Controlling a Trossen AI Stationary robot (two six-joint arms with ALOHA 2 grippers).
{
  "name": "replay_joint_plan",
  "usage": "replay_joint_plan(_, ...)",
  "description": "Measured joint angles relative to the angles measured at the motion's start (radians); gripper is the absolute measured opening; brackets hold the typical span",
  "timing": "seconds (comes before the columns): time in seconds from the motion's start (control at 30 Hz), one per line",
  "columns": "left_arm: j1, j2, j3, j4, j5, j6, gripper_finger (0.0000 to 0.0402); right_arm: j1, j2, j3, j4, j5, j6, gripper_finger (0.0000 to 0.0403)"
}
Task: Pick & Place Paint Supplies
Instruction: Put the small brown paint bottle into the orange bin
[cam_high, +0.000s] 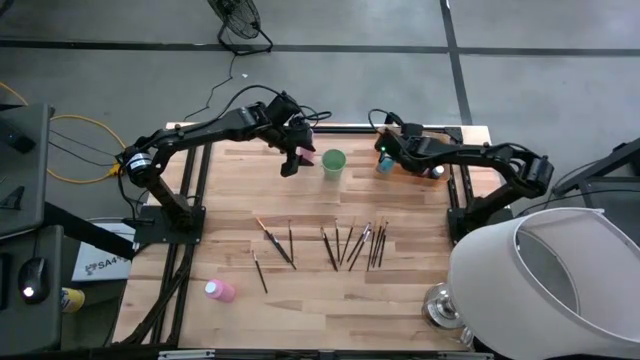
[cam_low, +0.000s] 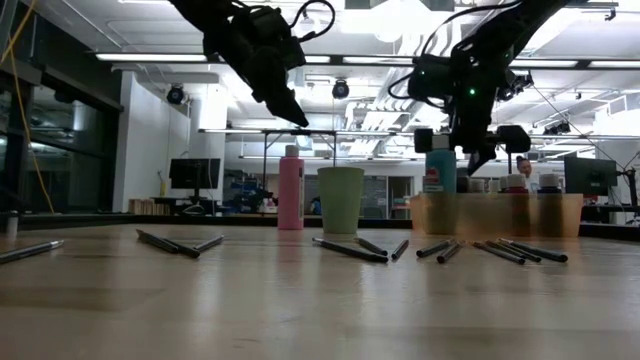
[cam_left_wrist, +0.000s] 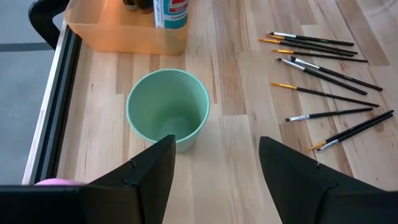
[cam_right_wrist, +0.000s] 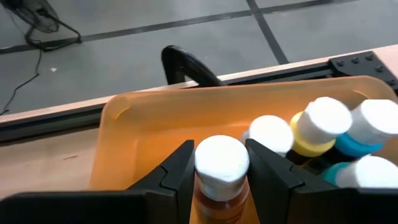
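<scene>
My right gripper (cam_right_wrist: 217, 152) is shut on a small orange paint bottle with a white cap (cam_right_wrist: 221, 160), at the orange tray (cam_right_wrist: 186, 115). Several capped bottles (cam_right_wrist: 323, 121) stand in the tray, and a teal bottle (cam_high: 384, 164) stands at its left end. My left gripper (cam_left_wrist: 214, 149) hangs open above the table, just left of the light green cup (cam_left_wrist: 168, 109), with nothing between its fingers. One pink bottle (cam_low: 291, 190) stands upright by the cup; another (cam_high: 220, 291) lies on its side near the front left. Several thin brushes (cam_high: 340, 243) lie mid-table. My right gripper pinches the small orange bottle between its two fingers, at the sides of the white cap (cam_right_wrist: 202, 167) and the neck just under it. The fingers slant down at it. The bottle stands upright between them; its bottom is out of view.
A large white shade (cam_high: 545, 290) and a clear glass piece (cam_high: 440, 305) stand over the table's near right corner. A black clamp (cam_right_wrist: 186, 65) sits on the far edge behind the tray. Bare wood lies between the cup and the brushes.
</scene>
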Motion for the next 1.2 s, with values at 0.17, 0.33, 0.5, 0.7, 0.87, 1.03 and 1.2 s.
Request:
replay_joint_plan(0.17, 0.000, 0.000, 0.000, 0.000, 0.000, 0.000, 0.0225, -0.010, 0.000, 0.000, 0.008, 0.008, 0.001, 0.0118)
replay_joint_plan(0.33, 0.000, 0.000, 0.000, -0.001, 0.000, -0.003, 0.0225, -0.033, 0.000, 0.000, 0.007, 0.004, 0.075, 0.0114)
replay_joint_plan(0.5, 0.000, 0.000, 0.000, -0.005, 0.000, -0.003, 0.0225, -0.057, 0.000, 0.000, -0.006, 0.003, 0.126, 0.0124)
replay_joint_plan(0.7, 0.000, 0.000, 0.000, -0.004, 0.000, -0.003, 0.0225, -0.077, 0.000, 0.000, -0.005, 0.006, 0.097, 0.0119)
replay_joint_plan(0.87, 0.000, 0.000, 0.000, -0.004, 0.000, -0.002, 0.0225, -0.099, 0.000, -0.001, -0.005, 0.009, 0.097, 0.0126)
replay_joint_plan(1.03, 0.000, 0.000, 0.000, -0.004, 0.000, -0.002, 0.0225, -0.101, 0.000, -0.001, -0.015, 0.006, 0.077, 0.0120)
replay_joint_plan(1.2, 0.000, 0.000, 0.000, -0.004, 0.000, -0.001, 0.0225, -0.101, 0.000, -0.001, -0.046, 0.002, 0.075, 0.0124)
